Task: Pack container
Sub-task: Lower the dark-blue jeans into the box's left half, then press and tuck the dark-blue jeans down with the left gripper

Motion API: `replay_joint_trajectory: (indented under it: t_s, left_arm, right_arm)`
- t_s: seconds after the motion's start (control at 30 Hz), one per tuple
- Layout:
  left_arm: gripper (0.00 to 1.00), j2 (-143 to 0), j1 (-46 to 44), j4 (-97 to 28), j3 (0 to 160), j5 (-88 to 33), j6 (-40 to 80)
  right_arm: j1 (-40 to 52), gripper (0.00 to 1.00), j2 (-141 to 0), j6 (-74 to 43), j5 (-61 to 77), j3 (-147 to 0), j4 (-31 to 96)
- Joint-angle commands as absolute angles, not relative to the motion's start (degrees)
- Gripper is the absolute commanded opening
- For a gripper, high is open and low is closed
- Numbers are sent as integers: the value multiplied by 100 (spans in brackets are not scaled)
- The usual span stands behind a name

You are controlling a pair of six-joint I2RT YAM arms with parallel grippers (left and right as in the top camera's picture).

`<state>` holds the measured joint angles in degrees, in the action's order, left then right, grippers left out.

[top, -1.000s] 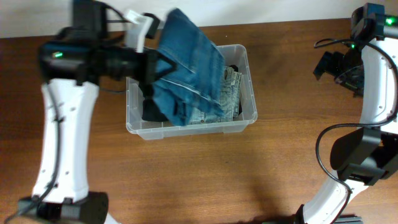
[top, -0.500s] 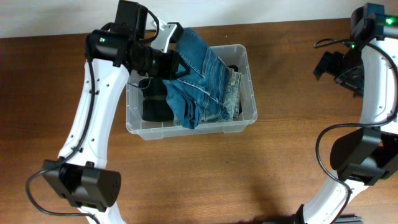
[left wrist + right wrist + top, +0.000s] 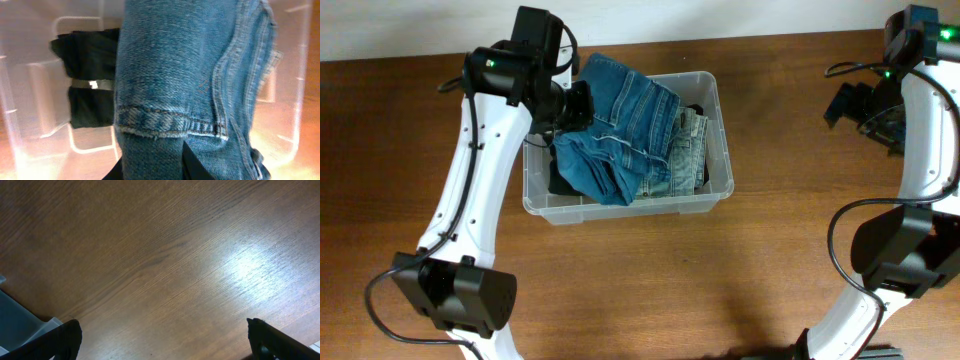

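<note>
The clear plastic container [image 3: 720, 188] stands on the table at centre left. My left gripper [image 3: 572, 108] is shut on a pair of blue jeans [image 3: 620, 130] and holds them low over the container's left half. In the left wrist view the jeans [image 3: 180, 75] fill the middle of the frame, with the fingers [image 3: 152, 167] pinching the denim. A black folded garment [image 3: 90, 80] lies on the container's floor, and a lighter washed denim piece [image 3: 688, 150] lies at the right inside. My right gripper [image 3: 162, 340] is open and empty, high at the far right [image 3: 865, 105].
The wooden table [image 3: 650, 290] stretches in front of and to the right of the container. The container's clear wall [image 3: 20, 125] shows in the left wrist view. A grey-white edge [image 3: 15, 325] shows at the lower left of the right wrist view.
My left gripper has moved down with the jeans, lowering them from above the container into it. The jeans now lie bunched over the clothes inside. The right arm has not moved.
</note>
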<state>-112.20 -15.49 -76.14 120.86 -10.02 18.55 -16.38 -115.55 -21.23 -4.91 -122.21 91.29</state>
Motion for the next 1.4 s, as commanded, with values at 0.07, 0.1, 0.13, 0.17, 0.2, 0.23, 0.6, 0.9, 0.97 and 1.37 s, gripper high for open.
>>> replay_joint_trajectory:
  t_s: [0.07,0.1,0.13,0.17,0.2,0.23,0.6,0.9,0.97,1.37]
  left_arm:
    - [13,-11209,-1485,-7649,12175,-16,2370]
    - [13,-11209,-1485,-7690,12175,97,2480]
    - [12,-11209,-1485,-7756,12175,250,2630]
    - [11,-11209,-1485,-7817,12175,381,2775]
    - [12,-11209,-1485,-7863,12175,480,2875]
    - [11,-11209,-1485,-7898,12175,530,2899]
    - [99,-11220,-1485,-8068,12175,545,2849]
    - [99,-11218,-1485,-7679,12175,884,2204]
    - [99,-11218,-1485,-7485,12175,882,2016]
    - [23,-11745,-1492,-6125,12175,102,1098]
  right_arm:
    - [-1653,98,-11566,-2191,-497,-12208,9137]
    - [-1653,98,-11566,-2193,-499,-12208,9137]
    - [-1653,98,-11566,-2193,-499,-12208,9137]
    - [-1653,98,-11566,-2193,-497,-12208,9137]
    - [-1653,99,-11566,-2191,-497,-12208,9137]
    - [-1653,99,-11566,-2191,-497,-12208,9137]
    - [-1653,98,-11566,-2191,-497,-12208,9137]
    - [-1653,98,-11566,-2191,-497,-12208,9137]
    - [-1653,98,-11566,-2191,-497,-12208,9137]
    - [-1653,98,-11566,-2193,-497,-12208,9137]
